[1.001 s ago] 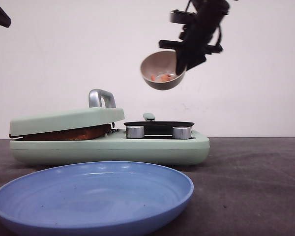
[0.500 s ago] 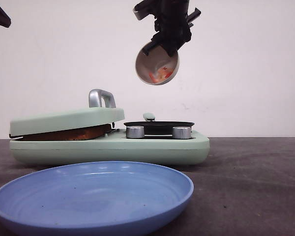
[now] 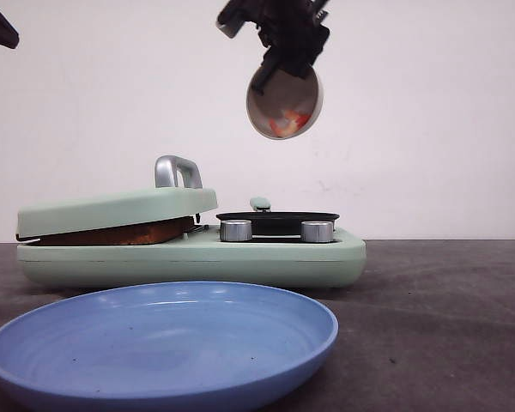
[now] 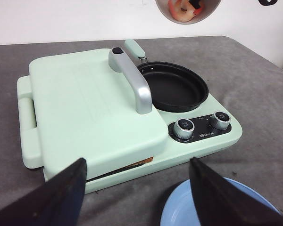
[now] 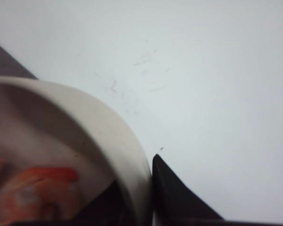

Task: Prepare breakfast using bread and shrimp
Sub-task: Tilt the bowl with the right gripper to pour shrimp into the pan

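Item: bowl (image 3: 285, 103), pinched at its rim by my right gripper (image 3: 279, 60), tipped steeply high above the pan (image 3: 277, 218); shrimp (image 3: 289, 124) inside, bread (image 3: 120, 233) under the lid (image 3: 116, 209). Risk: from this height the shrimp may bounce past the pan onto the tabletop (image 3: 446, 300). Left gripper (image 4: 137, 188): wide open, empty.

Mint green, black, blue and orange-red

The cooker (image 3: 189, 257) is pale mint green with a black pan (image 4: 174, 87) and silver knobs (image 3: 235, 230); plate (image 3: 163, 343) plain blue; beige bowl (image 3: 285, 101) holds orange-red shrimp (image 3: 290, 124); brown-crusted bread (image 3: 124, 233).

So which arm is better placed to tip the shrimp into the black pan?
The right. Its gripper already holds the tilted bowl with the shrimp above the pan. The left gripper hangs open and empty near the blue plate.
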